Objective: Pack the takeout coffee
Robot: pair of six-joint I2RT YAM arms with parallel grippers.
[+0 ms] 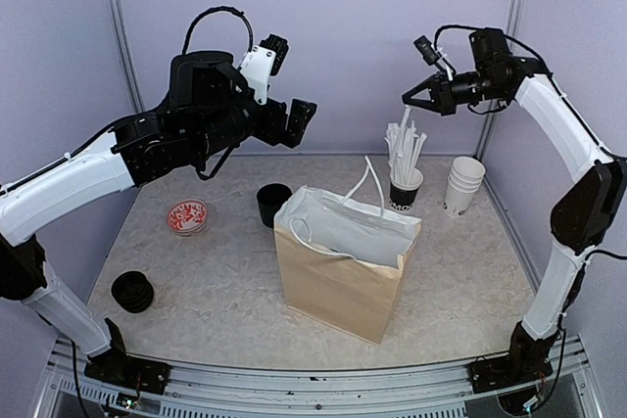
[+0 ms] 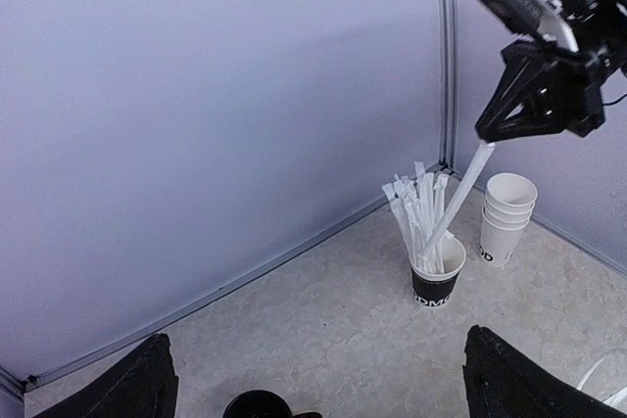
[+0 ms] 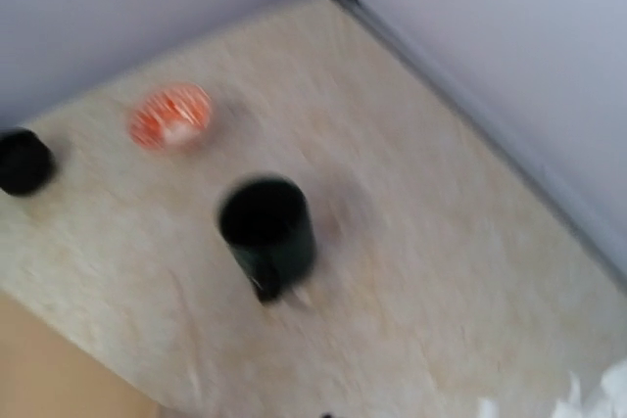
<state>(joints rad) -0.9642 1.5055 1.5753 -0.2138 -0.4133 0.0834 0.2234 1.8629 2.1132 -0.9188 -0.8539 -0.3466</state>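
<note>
Lilac walls ring our desk (image 1: 216, 281); right end effector (image 1: 409, 103) clamps a straw (image 2: 458, 198), left end effector (image 1: 291, 83) stands apart; takeout coffee unseen, perhaps inside the bag (image 1: 338, 286); we should lift straight, clearing the straw cup (image 1: 406, 193)

Left gripper (image 1: 291, 82) hangs high over the pale marbled table (image 1: 206, 276), jaws spread wide, nothing between them. Over on the right, the right gripper (image 1: 409, 100) is pinched on the top end of a white wrapped straw (image 1: 402, 139), which slants down into a black-banded white paper cup full of straws (image 1: 405, 190). Just beside that cup is a stack of lidless white paper cups (image 1: 463, 185). Centre stage, a brown paper bag with white cord handles (image 1: 338, 276) stands open. Behind it is a dark mug (image 1: 273, 205), to its left a red-and-white patterned dish (image 1: 187, 216), and nearer the edge a round black object (image 1: 132, 291).
</note>
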